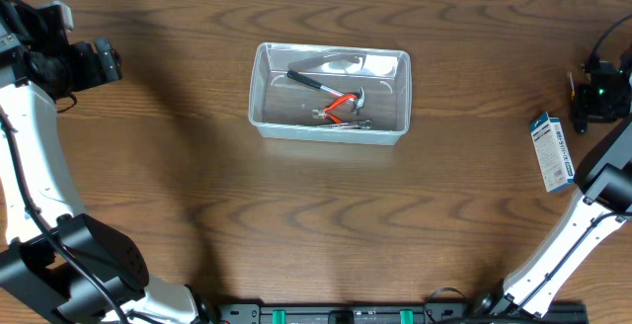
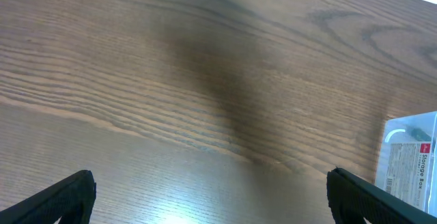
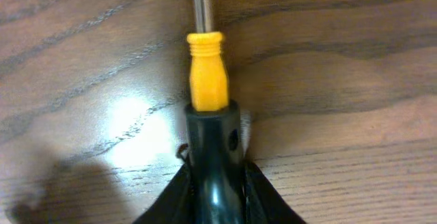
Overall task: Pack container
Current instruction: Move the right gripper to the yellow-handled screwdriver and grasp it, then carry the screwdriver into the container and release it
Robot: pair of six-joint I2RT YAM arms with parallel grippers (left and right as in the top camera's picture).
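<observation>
Right wrist view shows the right gripper (image 3: 215,183) pinching the black-and-yellow-handled screwdriver (image 3: 207,74) on the brown wooden table (image 3: 341,80), so this looks like the pickup step. Next it needs lifting and carrying to the clear rectangular plastic container (image 1: 259,92), mid-table and well apart. The left gripper (image 2: 212,193) hangs spread wide.

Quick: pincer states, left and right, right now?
Left pincer: open, empty.
Right pincer: closed on the yellow-and-black-handled screwdriver with a metal shaft.

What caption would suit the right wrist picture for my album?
Right gripper clamps the black-and-yellow handle of a screwdriver lying on the wooden table.
</observation>
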